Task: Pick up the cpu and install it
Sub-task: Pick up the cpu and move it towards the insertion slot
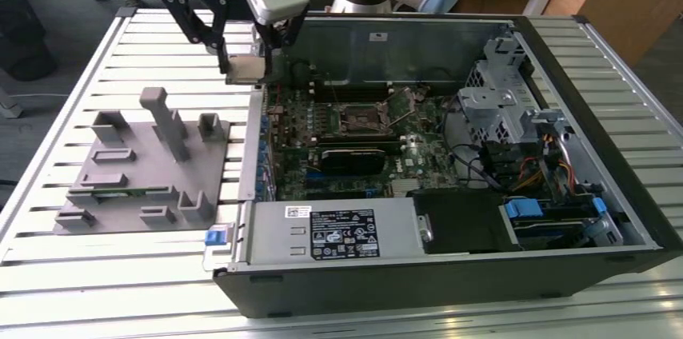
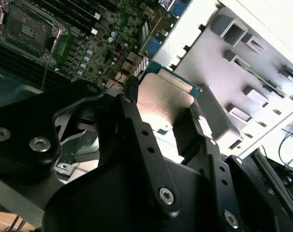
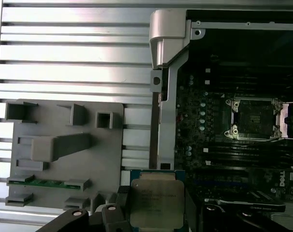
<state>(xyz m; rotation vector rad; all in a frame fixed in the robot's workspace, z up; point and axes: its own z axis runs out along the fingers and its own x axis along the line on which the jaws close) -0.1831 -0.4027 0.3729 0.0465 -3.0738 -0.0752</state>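
- The gripper [image 1: 248, 65] is clamped on the cpu [image 3: 155, 203], with its fingers [image 2: 131, 92] pressing two opposite edges and the silvery lid flat between them
- The cpu hangs in the air over the computer case [image 1: 449, 279], at the case's far corner toward the exterior view's left and above the slatted table [image 1: 64, 75]
- The open socket [image 1: 361, 119] lies inside the case, well apart from the chip toward the exterior view's right; the grey fixture plate [image 1: 149, 167] lies on the opposite side

Bright daylight, washed-out glare on the slatted table [image 3: 64, 53], deep shadow inside the computer case [image 1: 427, 287].
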